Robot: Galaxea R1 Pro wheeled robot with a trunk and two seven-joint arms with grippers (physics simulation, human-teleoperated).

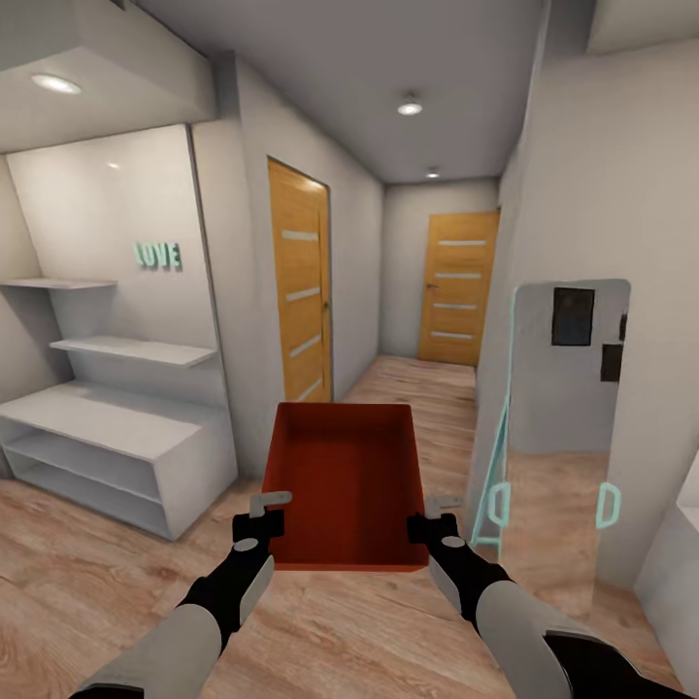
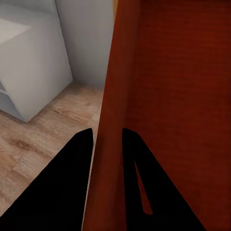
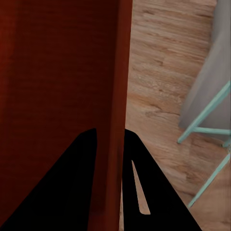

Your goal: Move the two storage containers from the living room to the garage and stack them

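Note:
An orange-red open-topped storage container (image 1: 348, 482) is carried in front of me above a light wood floor, in a hallway. My left gripper (image 1: 269, 504) is shut on its left wall and my right gripper (image 1: 434, 507) is shut on its right wall. Up close in the left wrist view, the left gripper (image 2: 107, 134) has one dark finger on each side of the container's wall (image 2: 113, 96). The right wrist view has the right gripper (image 3: 110, 134) pinching the opposite wall (image 3: 120, 72) the same way. The container's inside looks empty.
A white shelf unit (image 1: 107, 442) with a "LOVE" sign stands at the left. Two wooden doors show, one on the left wall (image 1: 301, 282) and one at the corridor's end (image 1: 458, 286). A standing mirror with a teal frame (image 1: 558, 427) leans at the right.

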